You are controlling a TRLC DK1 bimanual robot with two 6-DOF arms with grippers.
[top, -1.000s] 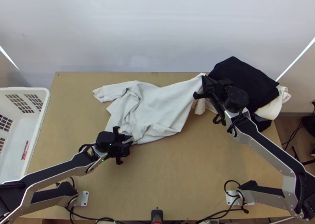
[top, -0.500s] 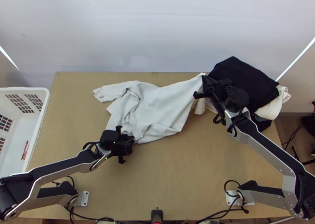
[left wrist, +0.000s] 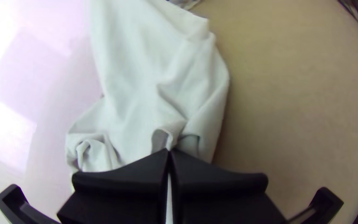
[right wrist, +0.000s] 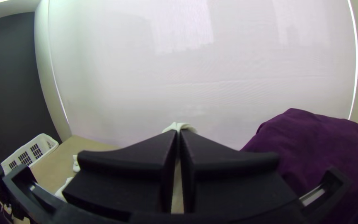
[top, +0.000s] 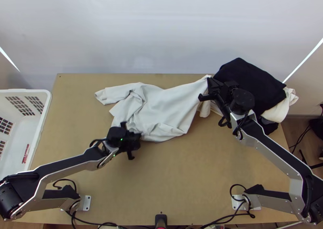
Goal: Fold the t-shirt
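Note:
The white t-shirt (top: 165,108) lies bunched and creased across the table's far half, its right end lifted. My left gripper (top: 138,137) is at its near-left edge; in the left wrist view my left gripper (left wrist: 169,152) is shut on a fold of the t-shirt (left wrist: 137,83). At the t-shirt's upper right end stands my right gripper (top: 206,88), beside the dark pile. From the right wrist view, my right gripper (right wrist: 178,133) is shut on a bit of the t-shirt (right wrist: 180,125), which pokes up past the fingertips. Which parts of the garment are held, I cannot tell.
A pile of folded black cloth (top: 250,86) with cream cloth (top: 278,110) under it sits at the table's far right. The white basket (top: 45,108) stands off the left edge. Bare tabletop (top: 181,176) stretches between the arm bases.
My left gripper has moved up and to the right in the top view, and the t-shirt's near-left edge has shifted with it. The right arm has kept still.

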